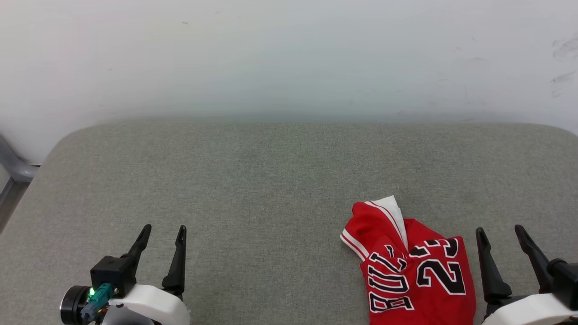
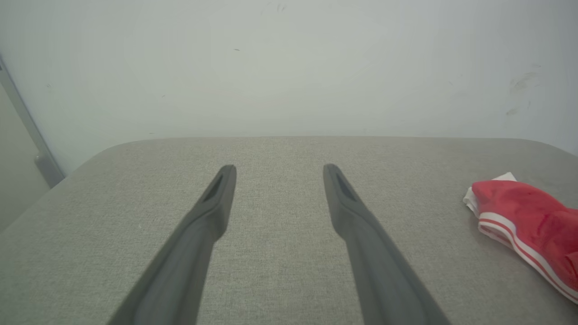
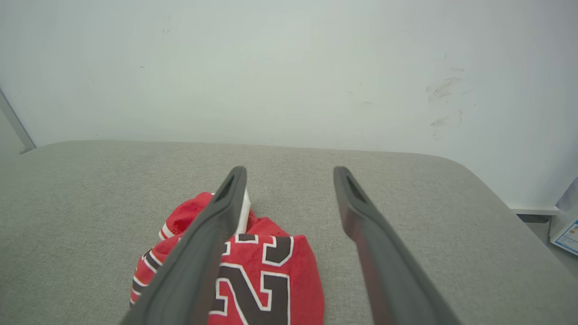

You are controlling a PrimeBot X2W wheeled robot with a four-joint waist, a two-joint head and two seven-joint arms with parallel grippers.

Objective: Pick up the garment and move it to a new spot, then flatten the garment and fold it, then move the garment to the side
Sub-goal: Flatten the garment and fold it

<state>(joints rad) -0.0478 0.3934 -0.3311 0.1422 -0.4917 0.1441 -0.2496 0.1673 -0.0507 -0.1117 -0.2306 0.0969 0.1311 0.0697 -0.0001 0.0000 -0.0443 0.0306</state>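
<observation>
Jersey (image 1: 408,271) bunched on counter (image 1: 271,180), just L of R hand (image 1: 499,229). L hand (image 1: 164,229) & R hand both wide, empty.

Both ends are built the same. The left gripper (image 1: 164,229) and right gripper (image 1: 500,229) each have two long dark fingers (image 1: 176,266), matte, chunky at the base and tapering to narrow rounded tips. On the wrist cams they read more charcoal grey, and each has a slim slot (image 2: 212,187) sunk in just below the tip. The wrists are glossy white shells (image 1: 153,307). The left one carries a boxy black block (image 1: 113,273), a teal plug (image 1: 100,295) with a tiny green light (image 1: 92,292) lit, plus a round black barrel (image 1: 72,307). There's a right block (image 1: 564,277) too, also black.
</observation>
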